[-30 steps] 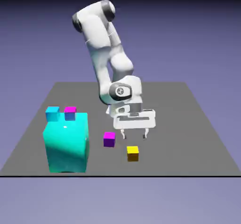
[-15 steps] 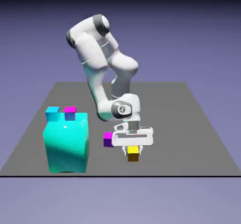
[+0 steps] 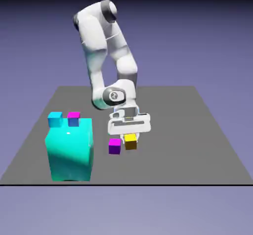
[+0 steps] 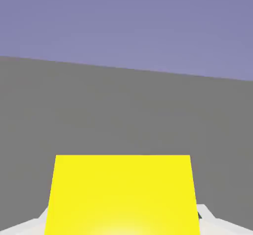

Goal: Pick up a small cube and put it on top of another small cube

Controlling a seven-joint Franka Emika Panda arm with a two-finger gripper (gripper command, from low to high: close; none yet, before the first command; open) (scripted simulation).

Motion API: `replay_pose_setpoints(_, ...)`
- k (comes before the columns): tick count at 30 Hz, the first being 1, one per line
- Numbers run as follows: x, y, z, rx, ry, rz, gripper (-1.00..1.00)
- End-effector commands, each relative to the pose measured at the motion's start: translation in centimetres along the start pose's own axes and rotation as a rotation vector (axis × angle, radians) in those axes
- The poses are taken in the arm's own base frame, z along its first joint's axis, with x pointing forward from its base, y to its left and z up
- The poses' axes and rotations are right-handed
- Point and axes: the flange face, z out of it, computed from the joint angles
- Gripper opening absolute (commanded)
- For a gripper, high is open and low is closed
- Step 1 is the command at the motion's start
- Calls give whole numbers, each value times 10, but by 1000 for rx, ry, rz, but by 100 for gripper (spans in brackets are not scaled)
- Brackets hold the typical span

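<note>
Above the dark tabletop (image 3: 173, 130), the hand (image 3: 130, 139) grips the yellow cube (image 3: 130, 142).

The cube (image 3: 130, 142) in the tool (image 3: 130, 139) is plain yellow, darker amber on its shaded side. Beside the tool, another cube (image 3: 114, 147) is magenta on top, purple in front. The surface (image 3: 173, 130) beneath the tool is plain dark grey.
</note>
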Motion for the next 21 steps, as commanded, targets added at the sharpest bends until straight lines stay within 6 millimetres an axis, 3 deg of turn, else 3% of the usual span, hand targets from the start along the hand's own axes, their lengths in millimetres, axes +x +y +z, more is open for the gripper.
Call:
replay_pose_setpoints(1,2,5,-4,4,-4,-9,-100)
replay_pose_setpoints(21,7,92,-80,93,-49,-198,-100)
